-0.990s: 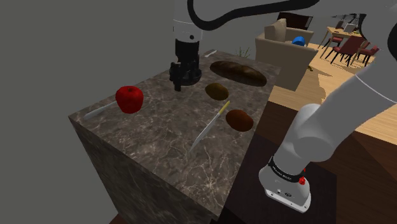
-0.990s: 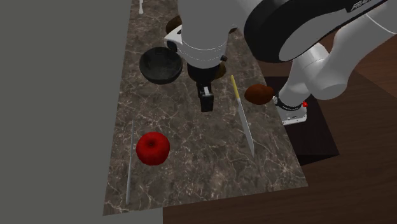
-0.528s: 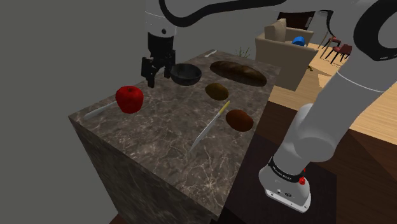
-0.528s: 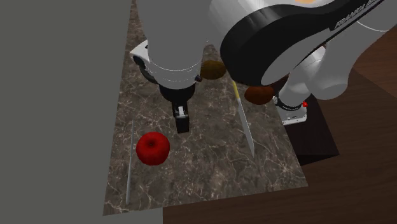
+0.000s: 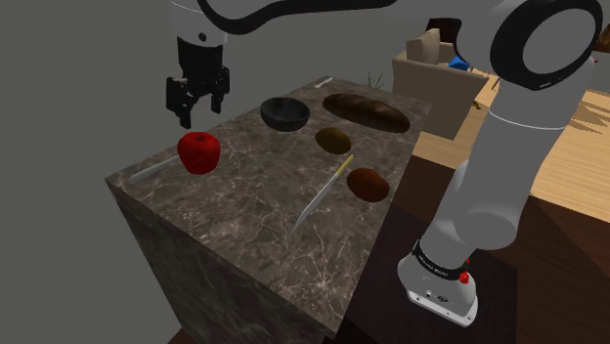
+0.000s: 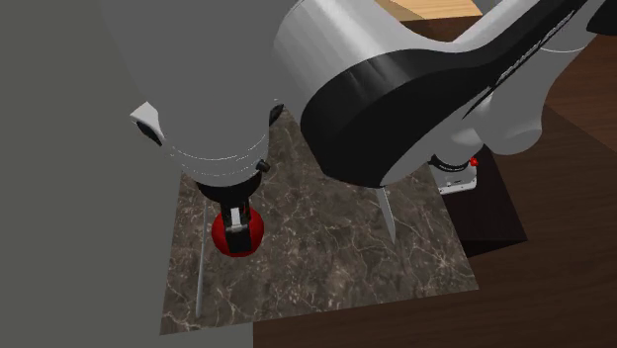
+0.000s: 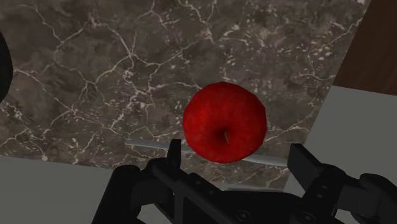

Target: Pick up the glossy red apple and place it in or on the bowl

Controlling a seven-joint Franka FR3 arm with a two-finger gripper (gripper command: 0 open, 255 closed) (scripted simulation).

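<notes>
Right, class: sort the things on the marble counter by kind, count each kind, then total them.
red apple: 1
dark bowl: 1
brown loaf: 1
rounded brown lumps: 2, darker lump, reddish lump
utensils: 3, knife, grey utensil by the apple, pale utensil at the far edge
total: 8

The arm [image 5: 489,186] is showing smooth, rounded white shells, and glossy black joints [image 6: 415,109] are separating them. The pincer [image 5: 196,112] is looking all black, with two blocky fingers [image 7: 304,164]. Near the foot a dark band [image 5: 437,260] is carrying pale lettering, too small for reading, and a red button [image 5: 463,279] is sitting on the white base [image 5: 430,293].
</notes>
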